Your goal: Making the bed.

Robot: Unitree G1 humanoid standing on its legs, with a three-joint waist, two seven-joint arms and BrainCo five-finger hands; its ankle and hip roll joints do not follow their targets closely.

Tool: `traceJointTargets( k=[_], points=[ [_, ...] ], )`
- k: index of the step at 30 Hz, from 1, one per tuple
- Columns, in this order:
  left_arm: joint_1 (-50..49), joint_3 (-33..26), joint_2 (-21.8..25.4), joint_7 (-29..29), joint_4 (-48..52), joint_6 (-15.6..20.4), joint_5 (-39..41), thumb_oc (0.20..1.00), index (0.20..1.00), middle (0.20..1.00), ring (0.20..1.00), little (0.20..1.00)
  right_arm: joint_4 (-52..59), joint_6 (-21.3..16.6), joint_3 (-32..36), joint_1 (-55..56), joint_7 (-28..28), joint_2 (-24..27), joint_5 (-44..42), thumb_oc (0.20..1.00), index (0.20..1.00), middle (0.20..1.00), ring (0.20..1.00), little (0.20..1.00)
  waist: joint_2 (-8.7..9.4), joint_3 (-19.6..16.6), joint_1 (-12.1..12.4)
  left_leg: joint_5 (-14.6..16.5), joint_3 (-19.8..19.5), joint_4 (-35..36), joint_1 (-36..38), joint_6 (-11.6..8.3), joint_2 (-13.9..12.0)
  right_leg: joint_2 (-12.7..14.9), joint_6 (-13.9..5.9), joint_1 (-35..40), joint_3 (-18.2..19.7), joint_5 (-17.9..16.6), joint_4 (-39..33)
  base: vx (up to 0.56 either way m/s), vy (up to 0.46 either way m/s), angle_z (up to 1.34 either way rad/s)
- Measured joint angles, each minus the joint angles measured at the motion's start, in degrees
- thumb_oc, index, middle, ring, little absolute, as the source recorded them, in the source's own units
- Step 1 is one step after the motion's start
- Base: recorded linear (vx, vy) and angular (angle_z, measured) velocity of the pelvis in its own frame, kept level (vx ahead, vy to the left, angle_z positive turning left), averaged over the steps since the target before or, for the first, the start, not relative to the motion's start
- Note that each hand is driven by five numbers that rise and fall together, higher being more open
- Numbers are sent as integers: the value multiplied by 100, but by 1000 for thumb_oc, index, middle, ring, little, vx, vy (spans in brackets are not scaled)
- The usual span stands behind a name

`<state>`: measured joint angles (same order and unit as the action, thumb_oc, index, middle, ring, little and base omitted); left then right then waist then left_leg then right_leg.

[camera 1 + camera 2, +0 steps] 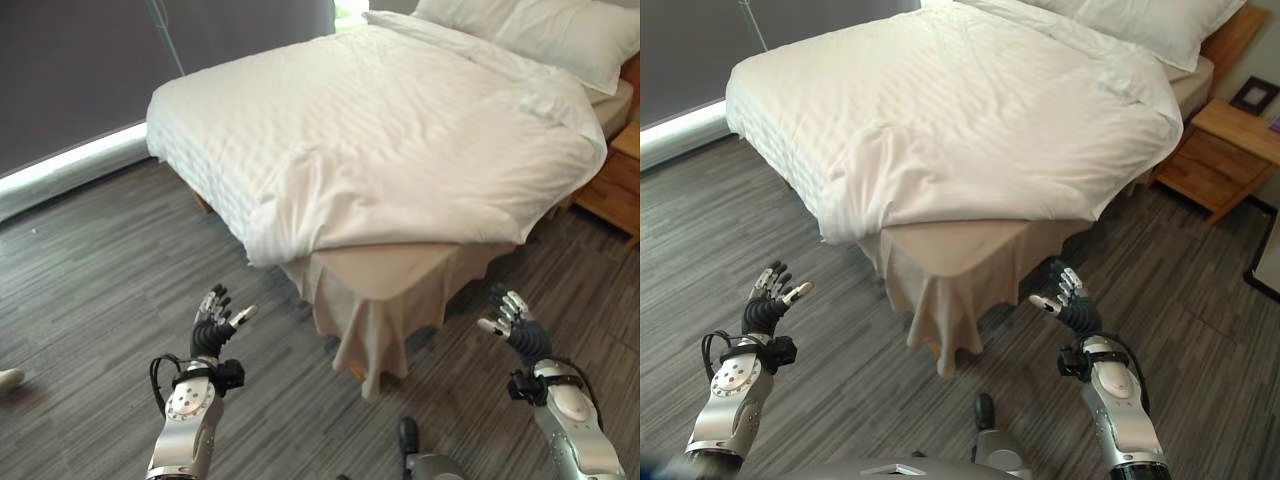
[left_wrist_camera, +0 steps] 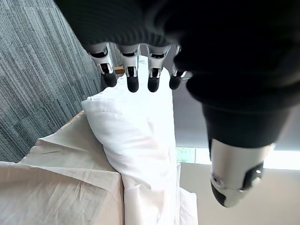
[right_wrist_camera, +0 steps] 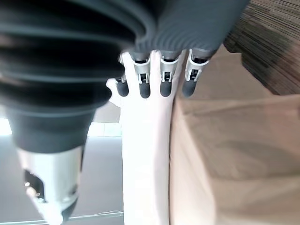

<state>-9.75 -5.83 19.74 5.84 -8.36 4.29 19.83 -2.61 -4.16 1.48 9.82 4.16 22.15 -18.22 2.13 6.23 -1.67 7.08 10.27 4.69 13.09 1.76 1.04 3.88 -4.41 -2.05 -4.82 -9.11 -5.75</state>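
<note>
While the white duvet lies rumpled over the bed on grey plank flooring, left hand and right hand hover apart, fingers seemingly relaxed, empty.

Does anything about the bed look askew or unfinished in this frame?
Yes. The white duvet is pulled back from the near corner of the bed, leaving the beige mattress corner and its bed skirt bare. Both the left hand and the right hand hover open, short of the bed.

Soft daylight from window, duvet bright (wrist views backlit, blurred).
</note>
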Motion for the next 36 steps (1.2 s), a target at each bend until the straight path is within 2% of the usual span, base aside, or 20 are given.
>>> traceJointTargets(
  k=[1, 3, 5, 7, 11, 14, 17, 18, 19, 21, 22, 25, 27, 28, 30, 31, 34, 36],
  points=[
    [-60, 0, -14, -13, 16, 7, -5, 1000, 1000, 1000, 1000, 1000, -5, 0, -2, 23, 8, 111, 38, 1000, 1000, 1000, 1000, 1000, -79, -12, 5, 35, -13, 3, 45, -53, -140, -130, 92, 65, -110, 86, -2, 140, -174, 22],
    [-75, -77, -96, 5, 11, 12, -24, 1000, 1000, 1000, 1000, 1000, -23, 25, 9, -74, 16, 264, 105, 1000, 1000, 1000, 1000, 1000, -121, 3, 66, 11, -35, -94, 24, -111, -353, -311, 269, 133, -217, 181, 1, 237, -377, 25],
    [-40, -139, -283, 10, -56, 14, -10, 1000, 1000, 1000, 1000, 1000, -93, 37, 13, -212, 17, 431, 203, 1000, 1000, 1000, 1000, 1000, -139, 19, 60, 12, -178, -256, -4, -128, -481, -395, 326, 269, -406, 312, -3, 219, -390, 40],
    [-17, -128, -381, 10, -92, 45, 21, 1000, 1000, 1000, 1000, 1000, -40, 9, 90, -342, 27, 659, 262, 1000, 1000, 1000, 1000, 1000, -91, 40, 64, 67, -308, -514, -134, -241, -605, -490, 434, 349, -602, 476, -23, 153, -345, 50],
    [158, -130, -334, 25, -91, 50, 30, 1000, 1000, 1000, 1000, 1000, 166, -7, 40, -719, 181, 983, 263, 1000, 1000, 1000, 1000, 1000, 2, 148, 196, 114, -324, -1146, -575, -333, -786, -592, 582, 269, -700, 550, -1, 97, -281, 20],
    [311, -65, -330, 7, -60, 56, 43, 1000, 1000, 1000, 1000, 1000, 296, -21, -31, -948, 319, 1171, 266, 1000, 1000, 1000, 1000, 1000, 182, 300, 247, 143, -330, -2264, -1072, -456, -828, -555, 738, 404, -797, 641, -27, 93, -170, 19],
    [385, 167, -296, 5, -54, 55, 201, 1000, 1000, 1000, 1000, 1000, 297, -30, -140, -1023, 318, 1281, 366, 1000, 1000, 1000, 1000, 1000, 279, 381, 192, 153, -335, -1971, -1256, -474, -695, -477, 799, 419, -902, 688, -36, 68, -8, 18],
    [370, 289, -296, -10, -43, 55, 246, 1000, 1000, 1000, 1000, 1000, 285, -27, -209, -1021, 302, 1219, 425, 1000, 1000, 1000, 1000, 1000, 324, 406, 160, 71, -328, -1170, -1325, -354, -442, -419, 781, 372, -927, 699, -37, 107, 75, 17],
    [346, 318, -294, -8, -51, 55, 249, 1000, 1000, 1000, 1000, 1000, 285, -28, -209, -1020, 282, 1122, 427, 1000, 1000, 1000, 1000, 1000, 347, 417, 151, 0, -339, -750, -1302, -268, -314, -385, 749, 340, -925, 720, -37, 152, 150, 11],
    [307, 358, -294, -10, -83, 55, 251, 1000, 1000, 1000, 1000, 1000, 255, -26, -219, -1005, 263, 1010, 430, 1000, 1000, 1000, 1000, 1000, 318, 422, 71, -237, -423, -236, -1281, -225, -108, -392, 625, 317, -952, 779, -30, 124, 132, -1],
    [223, 354, -268, -6, -120, 54, 251, 1000, 1000, 1000, 1000, 1000, 217, -27, -233, -947, 252, 907, 432, 1000, 1000, 1000, 1000, 1000, 261, 391, 48, -347, -617, -72, -1260, -160, 10, -436, 615, 340, -928, 781, -33, 181, 195, -12],
    [177, 284, -255, -2, -121, 52, 249, 1000, 1000, 1000, 1000, 1000, 220, -20, -174, -649, 251, 733, 447, 1000, 1000, 1000, 1000, 1000, 48, 354, 50, -427, -636, -109, -1197, -22, -65, -675, 637, 383, -856, 794, -21, 163, 188, -19],
    [147, 271, -259, -2, -114, 51, 249, 1000, 1000, 1000, 1000, 1000, 225, -9, -196, -555, 262, 705, 447, 1000, 1000, 1000, 1000, 1000, 8, 341, 30, -520, -605, -66, -1186, -34, -69, -696, 654, 367, -797, 776, -30, 198, 270, -24],
    [158, 298, -240, -11, -105, 42, 235, 1000, 1000, 1000, 1000, 1000, 246, -23, -87, -433, 265, 599, 443, 1000, 1000, 1000, 1000, 1000, -22, 339, -18, -602, -537, -95, -1150, 31, -41, -705, 633, 371, -728, 749, -1, 106, 148, -21],
    [143, 264, -203, -47, -103, 40, 199, 1000, 1000, 1000, 1000, 1000, 240, -16, 26, -235, 235, 371, 421, 1000, 1000, 1000, 1000, 1000, -88, 304, 5, -651, -443, -39, -1056, 6, -62, -709, 630, 398, -582, 757, -21, 162, 225, -39],
    [248, 245, 49, -60, -76, 8, 124, 1000, 1000, 1000, 1000, 1000, 243, -5, -25, -17, 279, 281, 412, 1000, 1000, 1000, 1000, 1000, -131, 299, 0, -646, -304, 99, -942, 14, -33, -690, 616, 420, -439, 759, -7, 145, 204, -51],
    [552, 16, 272, -25, -36, 8, -61, 1000, 1000, 1000, 1000, 1000, 250, 15, -15, 125, 316, 240, 353, 1000, 1000, 1000, 1000, 1000, -161, 291, -110, -608, -228, 96, -929, 55, 26, -646, 576, 393, -338, 710, -7, 123, 181, -28],
    [1095, -86, 821, 67, -17, 10, -308, 1000, 1000, 1000, 1000, 1000, 310, -36, 82, 122, 354, -24, 131, 1000, 1000, 1000, 1000, 1000, -155, 284, -128, -540, 45, 74, -982, 150, 51, -621, 504, 258, -95, 637, -5, 101, 166, -52]
  ],
)
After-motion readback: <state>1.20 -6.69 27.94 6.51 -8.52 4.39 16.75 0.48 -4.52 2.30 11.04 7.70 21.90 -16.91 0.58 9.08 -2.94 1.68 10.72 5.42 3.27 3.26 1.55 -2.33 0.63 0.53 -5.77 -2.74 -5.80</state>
